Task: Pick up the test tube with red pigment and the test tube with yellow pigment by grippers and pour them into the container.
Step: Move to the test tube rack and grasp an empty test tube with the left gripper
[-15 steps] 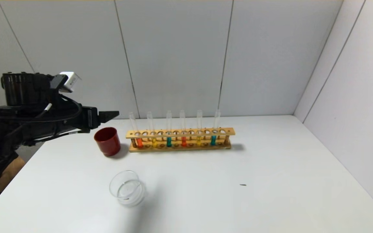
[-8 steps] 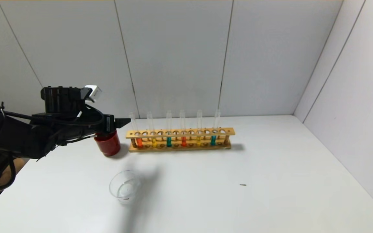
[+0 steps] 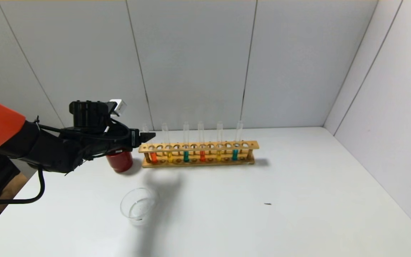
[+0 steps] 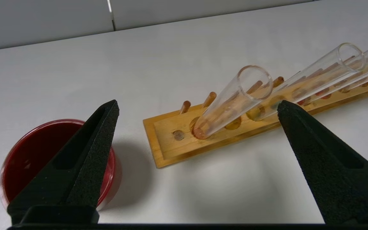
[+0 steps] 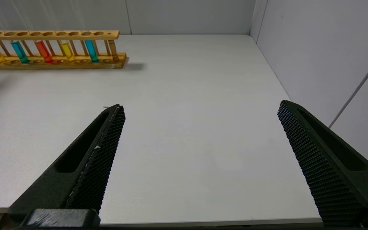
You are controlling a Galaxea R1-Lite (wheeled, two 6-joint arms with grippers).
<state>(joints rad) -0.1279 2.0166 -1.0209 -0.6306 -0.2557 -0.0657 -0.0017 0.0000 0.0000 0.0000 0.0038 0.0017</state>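
L gripper [image 3: 150,136] has pushed fwd past the red cup [image 3: 120,161] since a sec ago and now sits at the rack's [image 3: 198,154] 9 o'clock end, fingers spread wide, empty, tips level w/ the upper part of the end tube. That's the red tube [image 3: 152,154], still seated in its hole; wrist view shows its mouth between the open fingers, no contact yet. Yellow tube [image 3: 169,156] two slots over, at 3 o'clock. Dish [image 3: 139,207] at 6 o'clock of rack's left end, apart. Looks like reach nearly done; closing on red tube comes next. R gripper [image 5: 200,127] parked on the right, spread, empty.
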